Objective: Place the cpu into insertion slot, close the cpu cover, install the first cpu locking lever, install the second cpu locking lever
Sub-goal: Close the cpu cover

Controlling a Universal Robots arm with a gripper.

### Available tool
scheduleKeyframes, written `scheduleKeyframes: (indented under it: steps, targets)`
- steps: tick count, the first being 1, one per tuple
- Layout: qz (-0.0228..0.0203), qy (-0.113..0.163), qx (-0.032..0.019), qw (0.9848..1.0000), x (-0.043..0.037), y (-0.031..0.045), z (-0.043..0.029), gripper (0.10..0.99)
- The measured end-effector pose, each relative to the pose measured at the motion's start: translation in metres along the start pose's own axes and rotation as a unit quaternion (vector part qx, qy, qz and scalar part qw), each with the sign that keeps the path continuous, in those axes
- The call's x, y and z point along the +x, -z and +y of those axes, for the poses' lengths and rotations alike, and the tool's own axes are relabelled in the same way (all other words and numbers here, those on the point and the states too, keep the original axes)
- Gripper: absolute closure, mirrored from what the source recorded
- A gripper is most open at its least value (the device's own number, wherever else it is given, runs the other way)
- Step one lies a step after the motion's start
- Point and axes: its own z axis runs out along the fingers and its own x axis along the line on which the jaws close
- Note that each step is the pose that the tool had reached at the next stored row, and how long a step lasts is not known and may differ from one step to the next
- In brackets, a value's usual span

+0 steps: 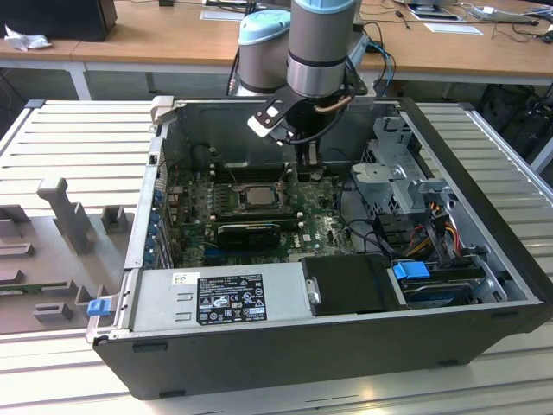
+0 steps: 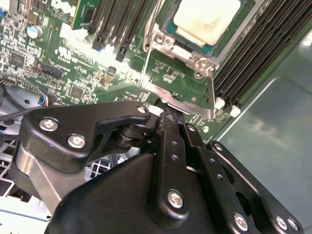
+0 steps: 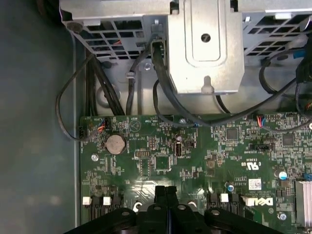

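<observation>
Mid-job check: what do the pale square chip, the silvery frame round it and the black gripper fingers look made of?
Pale beige square cpu: matte, metal-looking top, dull and even; maybe coated. Silvery square cpu cover framing it: bare sheet metal, likely steel, by its bright glints and bent edges. Black gripper: satin anodised metal or hard plastic, unclear which; silver screws hold it.

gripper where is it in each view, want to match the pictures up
Exterior view: gripper sits just to the exterior view's right of the cpu.
Second wrist view: gripper tips are next to a silvery metal tab near the cpu.
First wrist view: gripper tips are over the green motherboard, between white slot latches.
Shared landmark: the green motherboard, under the gripper in all three.
</observation>
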Motion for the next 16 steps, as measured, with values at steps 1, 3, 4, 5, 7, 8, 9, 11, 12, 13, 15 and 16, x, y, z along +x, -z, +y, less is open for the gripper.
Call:
scheduleKeyframes:
  steps: [1,3,4,5,7,8,9,11,12,13,15,16]
  targets:
    - [0.0000,0.000,0.0000,1.0000,-0.0001,0.0001,-0.0030,0.980]
    - [0.0000,0.000,0.0000,1.0000,-0.0002,0.0004,-0.0084,0.980]
    - [0.0000,0.000,0.0000,1.0000,-0.0003,0.0005,-0.0117,0.980]
    - [0.0000,0.000,0.0000,1.0000,-0.0004,0.0006,-0.0135,0.980]
    - [0.0001,0.000,0.0000,1.0000,-0.0004,0.0006,-0.0174,0.980]
    - [0.0001,0.000,0.0000,1.0000,-0.0005,0.0006,-0.0205,0.980]
    - [0.0000,0.000,0.0000,1.0000,-0.0006,0.0007,-0.0233,0.980]
    - [0.0002,0.000,0.0000,1.0000,-0.0009,0.0002,-0.0307,0.980]
    - [0.0002,0.000,0.0000,1.0000,-0.0009,-0.0001,-0.0321,0.980]
    - [0.0002,0.000,0.0000,1.0000,-0.0009,-0.0005,-0.0333,0.980]
    - [0.0024,0.003,0.0002,1.0000,-0.0014,-0.0061,-0.0410,0.980]
    - [0.0044,0.008,0.0009,1.0000,-0.0016,-0.0081,-0.0450,0.980]
